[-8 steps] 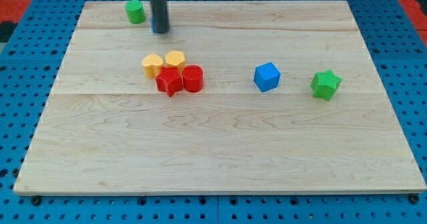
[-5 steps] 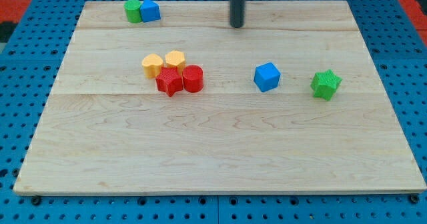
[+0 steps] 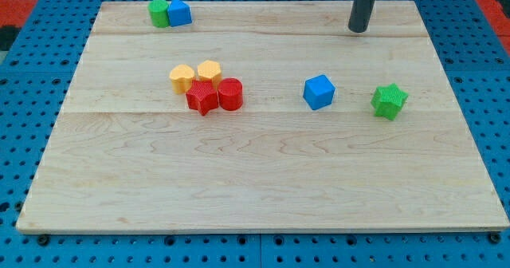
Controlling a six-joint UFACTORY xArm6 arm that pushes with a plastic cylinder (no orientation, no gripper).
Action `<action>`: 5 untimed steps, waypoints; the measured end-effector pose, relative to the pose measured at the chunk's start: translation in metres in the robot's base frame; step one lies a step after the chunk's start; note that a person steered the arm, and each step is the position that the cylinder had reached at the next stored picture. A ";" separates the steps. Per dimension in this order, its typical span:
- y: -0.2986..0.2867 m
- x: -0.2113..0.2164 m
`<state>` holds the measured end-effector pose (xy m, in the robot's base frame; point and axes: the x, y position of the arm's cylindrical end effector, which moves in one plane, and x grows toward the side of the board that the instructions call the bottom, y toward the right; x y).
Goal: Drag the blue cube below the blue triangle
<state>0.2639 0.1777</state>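
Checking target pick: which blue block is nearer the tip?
The blue cube at mid-board, below my tip; the other blue block touches the green block at top left.

The pale wooden plank desk (image 3: pixel 263 188) carries eight small blocks. Landmark: the blue cube (image 3: pixel 319 92). To its right lies a green star (image 3: pixel 389 100); left, two yellow (image 3: pixel 182 77) (image 3: pixel 209 71) and two red blocks (image 3: pixel 202 97) (image 3: pixel 230 94) clustered touching; far upper left, a green cylinder (image 3: pixel 159 13) touching a blue triangle (image 3: pixel 179 13).
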 end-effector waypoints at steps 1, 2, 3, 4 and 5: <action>0.015 0.023; 0.018 0.068; 0.002 0.125; -0.024 0.154; -0.117 0.133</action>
<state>0.3974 0.0611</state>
